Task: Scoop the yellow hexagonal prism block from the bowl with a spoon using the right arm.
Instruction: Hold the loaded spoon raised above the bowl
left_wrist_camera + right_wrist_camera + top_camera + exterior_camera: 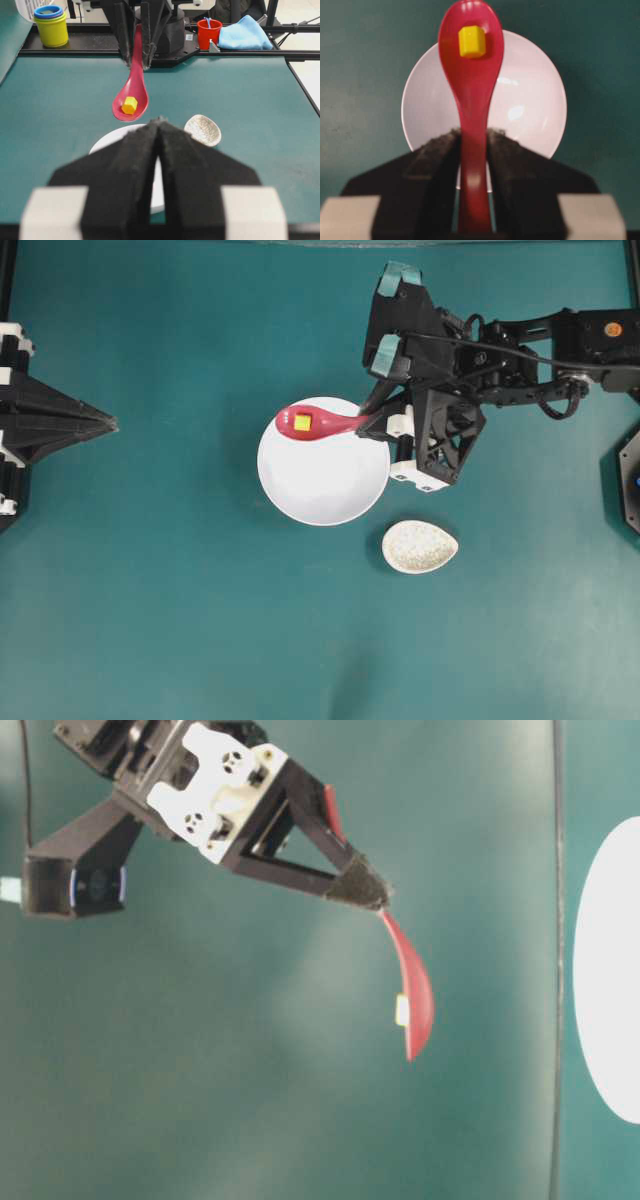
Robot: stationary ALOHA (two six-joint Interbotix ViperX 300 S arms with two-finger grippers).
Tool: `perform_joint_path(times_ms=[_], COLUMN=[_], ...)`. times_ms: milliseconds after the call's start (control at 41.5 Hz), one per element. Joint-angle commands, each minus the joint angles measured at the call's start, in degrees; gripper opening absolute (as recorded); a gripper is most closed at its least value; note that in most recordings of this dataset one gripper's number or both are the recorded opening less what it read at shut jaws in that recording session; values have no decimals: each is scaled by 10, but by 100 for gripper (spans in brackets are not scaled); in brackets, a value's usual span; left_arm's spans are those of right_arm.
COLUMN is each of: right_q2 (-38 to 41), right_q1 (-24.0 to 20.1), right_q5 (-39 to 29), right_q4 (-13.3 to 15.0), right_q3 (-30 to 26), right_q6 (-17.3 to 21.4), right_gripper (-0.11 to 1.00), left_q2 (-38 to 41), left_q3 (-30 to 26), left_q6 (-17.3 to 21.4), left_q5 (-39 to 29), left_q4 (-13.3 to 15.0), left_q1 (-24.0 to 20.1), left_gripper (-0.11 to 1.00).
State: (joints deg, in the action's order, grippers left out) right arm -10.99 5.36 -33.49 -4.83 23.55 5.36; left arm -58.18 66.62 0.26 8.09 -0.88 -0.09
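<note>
The right pincer [472,145] gripped the spoon [471,75] holding the yellow block [471,41] above the white bowl [530,100]; the left pincer [159,125] sat closed over the teal worktop [150,590].

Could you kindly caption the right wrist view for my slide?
Right gripper holds the spoon, carrying the yellow block above the white bowl.

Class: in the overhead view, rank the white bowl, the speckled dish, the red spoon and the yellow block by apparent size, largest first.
1. White bowl
2. Red spoon, raised nearer the camera, so unsure against the dish
3. Speckled dish
4. Yellow block
</note>
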Motion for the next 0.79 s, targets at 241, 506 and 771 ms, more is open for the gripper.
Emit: perform_joint_path(times_ms=[241,506,771], right_q2=[-19,-34,-61], right_q1=[-1,0,0], right_q5=[5,3,4], right_q4=[11,11,11], right_q3=[-11,-11,-6], right_q6=[-2,0,0], right_gripper=[25,25,25], left_q2=[4,4,4], left_q3=[-17,-17,-17], left_q6=[1,1,1], left_q5=[-4,-4,-4], left_q4=[-2,-1,-2], left_q1=[0,-1,0], left_gripper=[0,0,0])
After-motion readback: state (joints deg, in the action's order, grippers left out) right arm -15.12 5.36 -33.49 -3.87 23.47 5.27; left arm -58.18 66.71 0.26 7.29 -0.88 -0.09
